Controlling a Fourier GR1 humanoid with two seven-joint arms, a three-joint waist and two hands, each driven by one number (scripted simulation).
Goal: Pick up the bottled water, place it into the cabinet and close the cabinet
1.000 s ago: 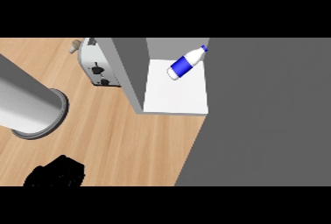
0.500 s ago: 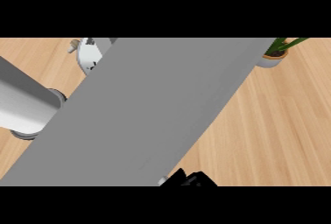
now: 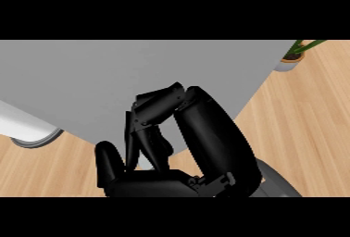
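The grey cabinet door fills the upper part of the head view and hides the cabinet's inside, so the bottled water does not show. My right hand is up in the middle of the view, in front of the door's lower edge. Its fingers are curled back toward the palm with nothing in them, and its thumb is at the left. Its grey forearm comes in from the lower right. The left hand is out of view.
A pale grey cylinder stands on the wooden counter at the left, partly under the door. A potted plant is at the top right.
The grey door has swung further across and now covers the toaster and the upper left. The hand has risen from the bottom edge to the middle of the view.
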